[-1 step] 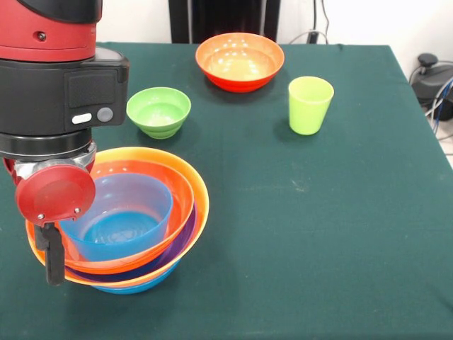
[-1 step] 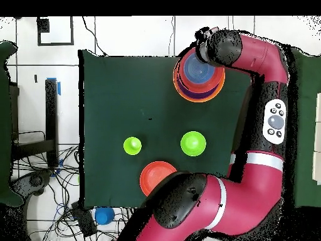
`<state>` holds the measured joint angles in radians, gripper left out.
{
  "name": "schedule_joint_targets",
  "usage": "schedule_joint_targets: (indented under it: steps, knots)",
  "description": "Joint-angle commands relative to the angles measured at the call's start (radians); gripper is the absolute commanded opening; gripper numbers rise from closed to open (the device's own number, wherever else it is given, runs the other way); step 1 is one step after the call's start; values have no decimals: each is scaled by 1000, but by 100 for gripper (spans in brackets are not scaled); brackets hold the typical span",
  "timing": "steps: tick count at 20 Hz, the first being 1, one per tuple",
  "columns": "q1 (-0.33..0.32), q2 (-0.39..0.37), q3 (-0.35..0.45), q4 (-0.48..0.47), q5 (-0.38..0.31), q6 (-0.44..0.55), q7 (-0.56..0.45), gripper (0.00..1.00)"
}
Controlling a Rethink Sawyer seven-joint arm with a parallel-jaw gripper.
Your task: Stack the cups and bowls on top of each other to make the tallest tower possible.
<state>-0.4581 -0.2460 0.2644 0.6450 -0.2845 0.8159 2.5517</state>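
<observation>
The tower is a nested stack of bowls at the front left of the green table. Blue, orange and purple rims show, with a blue bowl innermost. My gripper hangs at the stack's left rim, below the red wrist, which hides part of the rim. A small lime-green bowl stands behind the stack. A red-orange bowl sits at the far middle and the lime-green cup stands upright to its right. From overhead I see the tower, the cup, the green bowl and the red-orange bowl.
The arm curves along one side of the table and its wrist covers the stack's outer rim. A blue round thing lies off the table among cables. The stack stands close to the table's edge.
</observation>
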Motion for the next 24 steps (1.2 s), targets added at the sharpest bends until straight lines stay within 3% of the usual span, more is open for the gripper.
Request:
schedule_joint_targets:
  steps: [1,24]
  knots:
    - [27,3,25,123,-11,-41,-104,100]
    - [29,3,11,152,-6,-65,-74,100]
